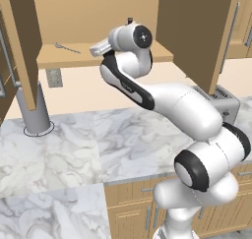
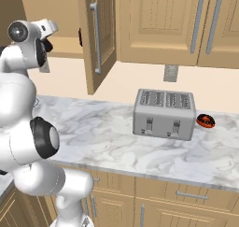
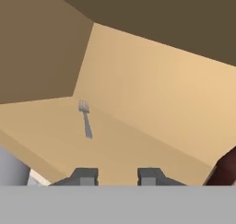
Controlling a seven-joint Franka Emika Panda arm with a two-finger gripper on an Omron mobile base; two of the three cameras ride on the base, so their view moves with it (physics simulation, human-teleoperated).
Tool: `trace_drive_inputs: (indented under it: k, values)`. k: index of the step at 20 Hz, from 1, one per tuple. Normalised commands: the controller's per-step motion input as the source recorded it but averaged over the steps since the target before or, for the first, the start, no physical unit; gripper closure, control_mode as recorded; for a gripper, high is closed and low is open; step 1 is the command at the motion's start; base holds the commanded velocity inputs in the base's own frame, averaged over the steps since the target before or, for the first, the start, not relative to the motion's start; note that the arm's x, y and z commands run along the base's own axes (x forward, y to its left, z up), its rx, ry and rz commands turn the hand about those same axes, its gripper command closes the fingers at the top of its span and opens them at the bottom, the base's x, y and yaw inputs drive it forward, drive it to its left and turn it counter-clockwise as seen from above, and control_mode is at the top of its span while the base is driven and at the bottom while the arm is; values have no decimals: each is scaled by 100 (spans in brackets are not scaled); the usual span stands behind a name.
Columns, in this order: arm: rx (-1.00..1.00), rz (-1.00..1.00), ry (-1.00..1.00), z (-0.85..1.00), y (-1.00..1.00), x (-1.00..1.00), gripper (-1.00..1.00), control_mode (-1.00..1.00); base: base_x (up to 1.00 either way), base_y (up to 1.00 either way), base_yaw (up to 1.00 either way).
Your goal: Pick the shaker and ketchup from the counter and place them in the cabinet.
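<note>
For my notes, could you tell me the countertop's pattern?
White marble with grey veins, clearest in the left base view.

Cabinet (image 1: 98,16) of matt light-brown wood with metal bar handles (image 2: 95,39); counter (image 1: 74,149) of smooth glossy white-grey marble; toaster (image 2: 164,114) of brushed grey metal; fork (image 3: 85,119) of dull grey metal.

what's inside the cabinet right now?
On the cabinet shelf: a fork lying flat, and a dark red-brown object cut off by the hand view's right edge, likely the ketchup. The arm covers the shelf's middle in the left base view.
</note>
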Motion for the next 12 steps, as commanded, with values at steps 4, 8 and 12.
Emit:
trace_drive_inputs:
  k: [4, 8, 12]
  values:
    - [0, 0, -1, 1, 0, 23, 100, -100, 0, 0, 0]
    - [0, 0, 0, -14, 0, 30, 100, -100, 0, 0, 0]
    - [0, 0, 0, -18, 0, 34, 100, -100, 0, 0, 0]
